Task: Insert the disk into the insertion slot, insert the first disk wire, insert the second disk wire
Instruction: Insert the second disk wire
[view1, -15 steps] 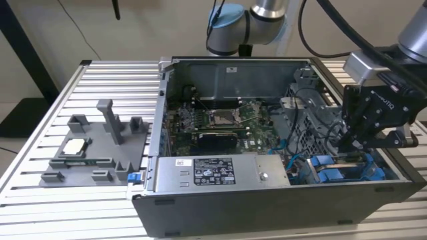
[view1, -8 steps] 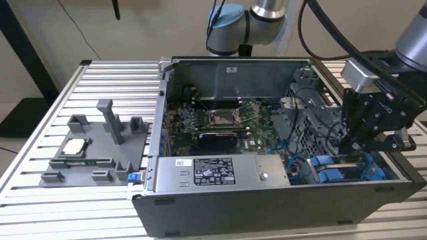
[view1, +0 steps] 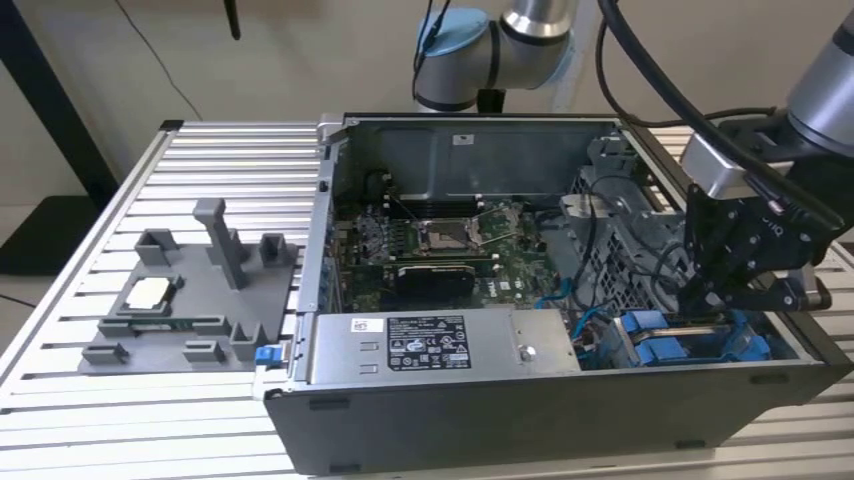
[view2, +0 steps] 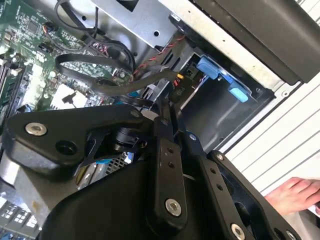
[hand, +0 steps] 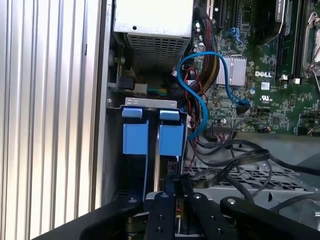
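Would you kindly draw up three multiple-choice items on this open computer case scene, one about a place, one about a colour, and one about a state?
1. Where is the gripper?
A. over the grey fixture tray
B. down in the case's drive corner by the blue carriers
C. above the processor socket

2. What colour is the looping data cable in the first wrist view?
A. blue
B. yellow
C. white

3. How is the computer case?
A. closed
B. open, motherboard exposed
C. upside down

Answers: 1 B, it hangs at the exterior view's right by the blue carriers. 2 A, it curves blue over the board. 3 B, the motherboard shows.
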